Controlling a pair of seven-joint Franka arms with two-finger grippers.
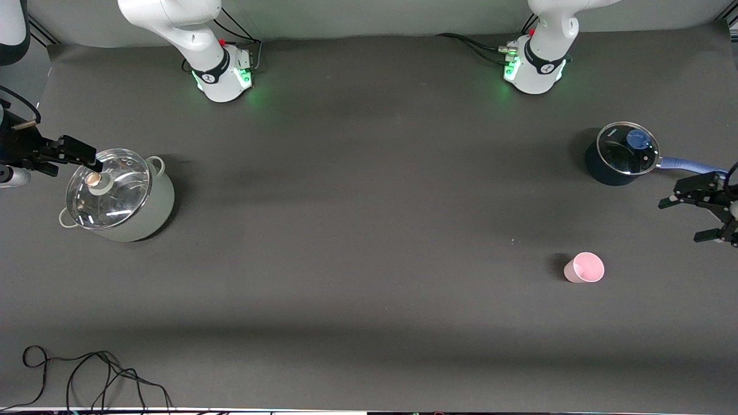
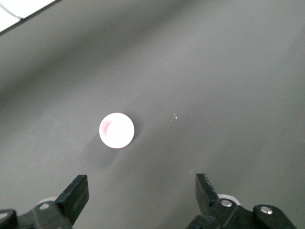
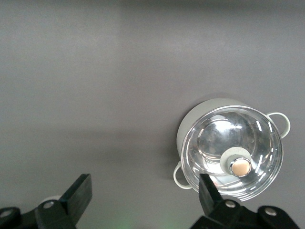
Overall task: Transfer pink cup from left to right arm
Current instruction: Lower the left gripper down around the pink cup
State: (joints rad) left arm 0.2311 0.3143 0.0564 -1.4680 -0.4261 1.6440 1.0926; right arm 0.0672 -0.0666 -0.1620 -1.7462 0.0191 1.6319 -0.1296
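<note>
Pink cup [image 1: 584, 268]: upright on the desk [image 1: 369, 230], mouth up, toward the left arm's end; touched by nothing. Seen from above in the left wrist view [image 2: 116, 130], with bare mat all round.

Landmark: pink cup, for every place below.

Left tool [image 1: 699, 215]: up in the air near the desk edge at the left arm's end, off to the side of the pink cup and well apart from it; over bare mat close to the blue handle. Fingers [image 2: 75, 195] spread wide apart, nothing between them. In the left wrist view [image 2: 142, 198] the cup shows ahead of the fingertips, not between them.

Right tool [image 1: 86, 155]: well apart from the pink cup, at the right arm's end of the desk, over the rim of the pale green pot's lid. Fingers [image 3: 209, 193] spread wide, holding nothing; gap between them [image 3: 145, 194] over bare mat beside the pot.

Dark blue saucepan [image 1: 620, 155]: farther from the front camera than the pink cup, well apart; glass lid on, blue knob [image 1: 636, 139], blue handle [image 1: 689, 166] pointing toward the desk edge.

Pale green pot [image 1: 130, 210]: well apart from the pink cup, toward the right arm's end; glass lid [image 1: 108, 188] on top, round knob [image 3: 238, 164], two side handles.

Black cable [image 1: 92, 374]: loose loops at the desk edge nearest the front camera, well apart from the pink cup, toward the right arm's end.
</note>
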